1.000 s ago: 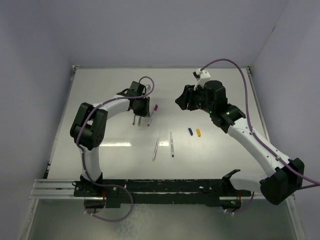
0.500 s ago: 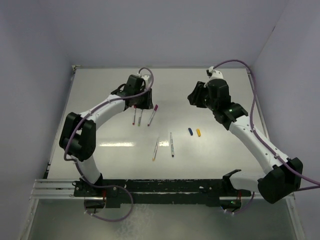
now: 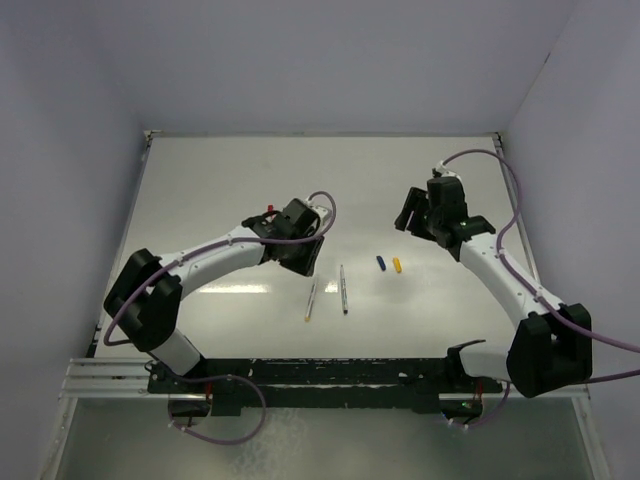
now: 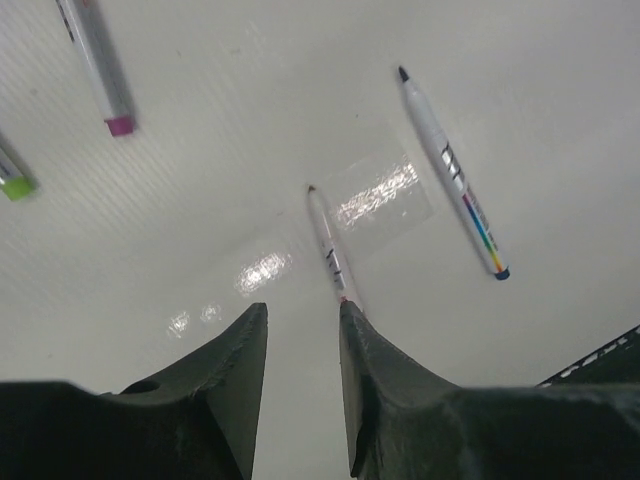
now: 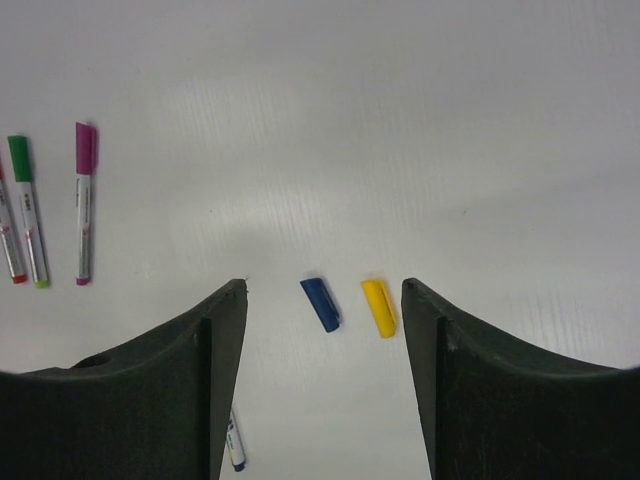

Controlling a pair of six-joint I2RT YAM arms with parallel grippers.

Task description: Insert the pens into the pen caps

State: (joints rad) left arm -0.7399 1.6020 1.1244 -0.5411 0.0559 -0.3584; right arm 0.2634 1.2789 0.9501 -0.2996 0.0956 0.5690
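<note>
Two uncapped pens lie mid-table: one with a yellow end [image 3: 311, 298] and one with a blue end [image 3: 343, 289]. In the left wrist view the blue-ended pen [image 4: 450, 170] lies to the right, and the other pen [image 4: 329, 243] runs under the right finger. My left gripper [image 3: 303, 262] [image 4: 300, 306] hovers over them, its jaws a little apart with nothing between them. A blue cap [image 3: 381, 263] [image 5: 321, 304] and a yellow cap [image 3: 397, 265] [image 5: 378, 307] lie side by side. My right gripper [image 3: 410, 220] [image 5: 323, 285] is open just behind them, empty.
Capped pens lie at the back left: a green one [image 5: 25, 210], a purple one [image 5: 84, 200] and a red-ended one [image 5: 8, 245] at the frame edge. The left arm covers them in the top view. The black base rail [image 3: 320, 372] runs along the near edge.
My left gripper has swung from the capped pens at the back toward the near side, over the two uncapped pens. My right gripper has moved right and nearer the caps and opened wider.
</note>
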